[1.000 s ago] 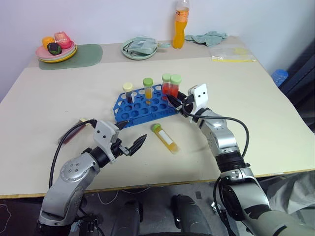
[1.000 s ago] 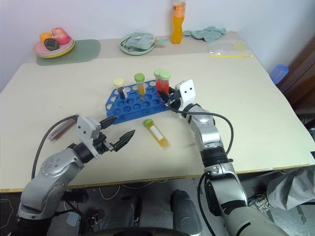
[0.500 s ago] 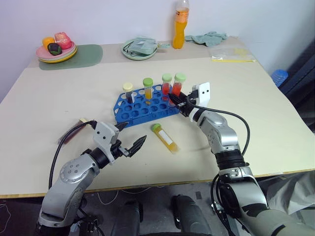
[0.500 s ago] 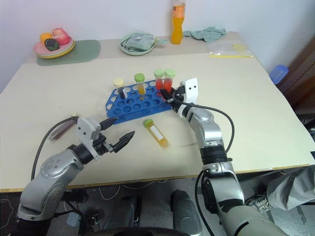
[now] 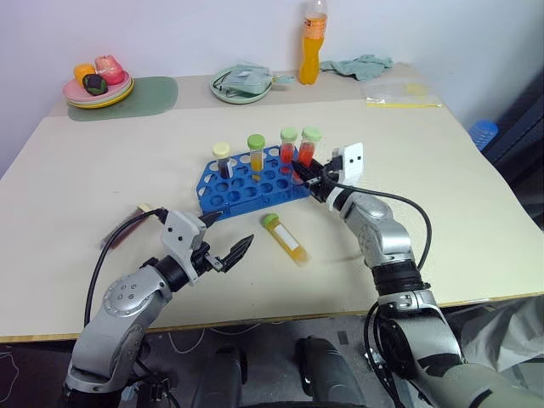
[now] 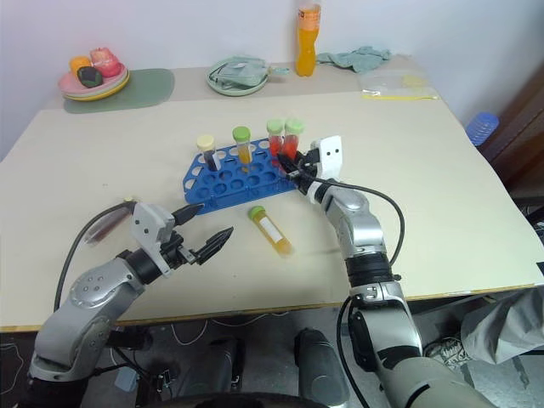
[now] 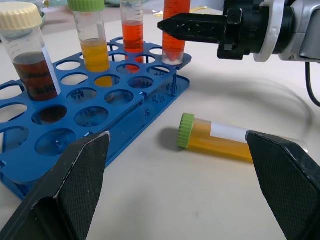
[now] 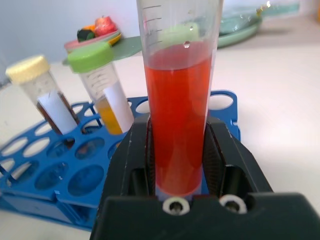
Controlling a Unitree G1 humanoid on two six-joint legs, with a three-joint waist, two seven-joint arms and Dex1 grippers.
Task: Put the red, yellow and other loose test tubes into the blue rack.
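The blue rack (image 5: 251, 183) stands mid-table. In it stand a cream-capped dark tube (image 5: 222, 159), a green-capped yellow tube (image 5: 256, 153) and a green-capped red tube (image 5: 289, 146). My right gripper (image 5: 311, 172) is shut on a second red tube (image 8: 177, 110), held tilted over the rack's near right corner hole (image 7: 172, 59); its lower end is hidden by the fingers (image 8: 132, 150). A loose yellow tube (image 5: 286, 239) with a green cap lies on the table in front of the rack. My left gripper (image 5: 229, 231) hovers open to the left of it, pointing at it.
Along the far edge stand a tall orange drink bottle (image 5: 312, 42), a plate of toy food (image 5: 96, 85) on a green mat (image 5: 149, 92), a green dish with a cloth (image 5: 242, 83), another cloth (image 5: 365, 64) and a plastic bag (image 5: 401, 92).
My right wrist has rolled, and the red tube it holds has tilted to the right, a little away from the neighbouring red tube. The left arm has stayed still.
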